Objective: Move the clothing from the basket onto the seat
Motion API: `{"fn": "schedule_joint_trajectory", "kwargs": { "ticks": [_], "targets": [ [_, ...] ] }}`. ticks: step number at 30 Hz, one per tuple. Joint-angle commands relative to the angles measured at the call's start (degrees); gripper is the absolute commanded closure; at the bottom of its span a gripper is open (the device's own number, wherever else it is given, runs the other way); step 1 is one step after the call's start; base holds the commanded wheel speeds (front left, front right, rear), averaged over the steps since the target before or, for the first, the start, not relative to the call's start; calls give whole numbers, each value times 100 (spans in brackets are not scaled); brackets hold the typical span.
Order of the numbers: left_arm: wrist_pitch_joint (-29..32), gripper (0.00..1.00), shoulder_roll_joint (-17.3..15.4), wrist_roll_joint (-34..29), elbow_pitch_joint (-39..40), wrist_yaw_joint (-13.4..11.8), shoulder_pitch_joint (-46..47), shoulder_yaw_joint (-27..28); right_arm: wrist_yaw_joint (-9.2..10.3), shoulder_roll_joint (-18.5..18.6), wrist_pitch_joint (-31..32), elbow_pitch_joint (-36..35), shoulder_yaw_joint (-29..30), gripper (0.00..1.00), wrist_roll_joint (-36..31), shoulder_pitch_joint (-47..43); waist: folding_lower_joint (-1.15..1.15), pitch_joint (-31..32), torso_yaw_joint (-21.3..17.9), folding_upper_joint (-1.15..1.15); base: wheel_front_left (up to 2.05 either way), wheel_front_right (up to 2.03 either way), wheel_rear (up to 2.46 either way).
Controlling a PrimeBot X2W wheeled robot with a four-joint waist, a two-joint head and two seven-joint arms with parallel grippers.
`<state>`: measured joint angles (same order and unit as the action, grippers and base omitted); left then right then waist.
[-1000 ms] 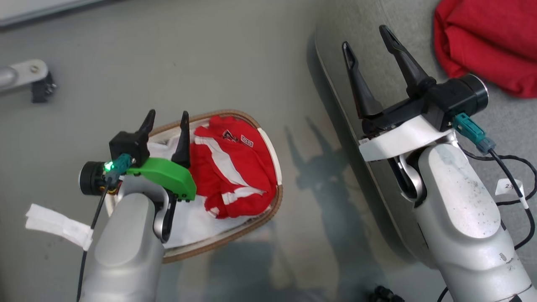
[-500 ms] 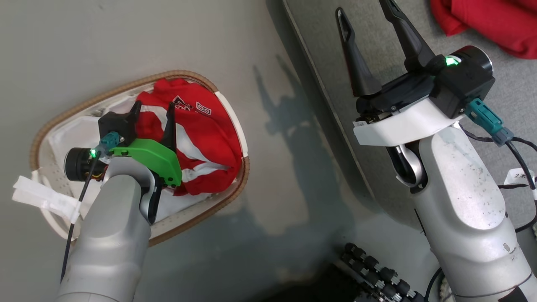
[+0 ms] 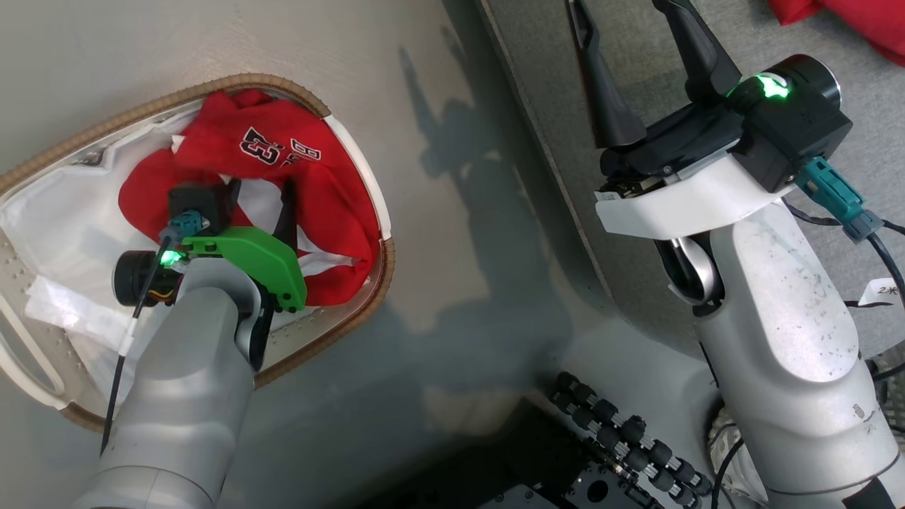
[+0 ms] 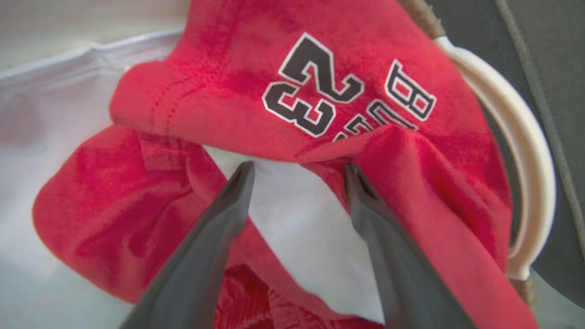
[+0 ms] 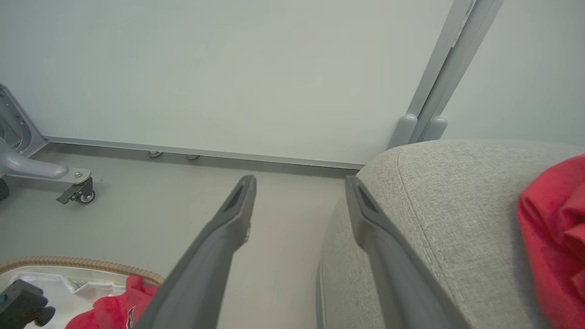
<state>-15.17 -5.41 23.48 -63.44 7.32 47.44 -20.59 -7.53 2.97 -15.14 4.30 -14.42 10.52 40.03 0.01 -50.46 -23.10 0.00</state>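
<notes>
The basket (image 3: 338, 308) stands on the floor at the left, white liner (image 4: 55, 91) inside. In it lies the striped red clothing (image 3: 283, 152) with a black-and-white number patch (image 4: 315, 91). My left gripper (image 3: 258, 201) is down inside the basket, open, its fingertips astride a white stripe and red fold of that garment (image 4: 320, 59), nothing pinched between them; in the left wrist view the gripper (image 4: 298, 169) points at the fold. My right gripper (image 3: 629, 28) hangs open and empty over the seat's (image 3: 870, 155) left edge. A plain red garment (image 3: 862, 21) lies on the seat (image 5: 457, 205).
Bare floor runs between the basket and the seat. A white basket handle (image 4: 525, 151) curves close to the right of my left fingers. A castered metal leg (image 5: 73, 183) stands by the far wall. My own base with black rollers (image 3: 622, 438) is at the bottom.
The head camera has swung, shifting the whole picture. My left gripper has gone down from above the basket's near side onto the striped garment. Both grippers stay open.
</notes>
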Motion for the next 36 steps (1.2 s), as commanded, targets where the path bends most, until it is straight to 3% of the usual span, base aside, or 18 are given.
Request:
{"fn": "schedule_joint_trajectory", "kwargs": {
  "ticks": [1,17,18,19,20,30,36],
  "targets": [
    [49,0,-6,51,-135,26,143,-114,8,-1,-1,-38,23,0,-65,45,-1,-54,27,0,0,0,0],
    [555,0,24,-103,-994,22,565,-802,8,2,-1,-150,102,0,-302,39,-1,-187,191,0,1,1,1],
    [612,51,28,-91,-1006,22,561,-817,8,2,-1,-144,96,0,-306,55,-1,-185,191,0,0,0,0],
    [667,96,33,-81,-1009,23,552,-838,8,2,-1,-134,90,0,-308,74,-1,-178,191,0,0,0,0],
    [694,100,32,-67,-1011,23,548,-846,8,3,-1,-131,84,0,-303,85,-1,-170,189,0,0,0,0],
    [398,100,-75,91,-1029,25,519,-932,8,5,-1,-30,-60,0,-128,245,-1,79,68,0,0,0,0],
    [189,100,33,263,-963,25,268,-1045,8,5,-1,167,-125,0,-127,111,-1,603,217,0,0,0,0]
  ]
}}
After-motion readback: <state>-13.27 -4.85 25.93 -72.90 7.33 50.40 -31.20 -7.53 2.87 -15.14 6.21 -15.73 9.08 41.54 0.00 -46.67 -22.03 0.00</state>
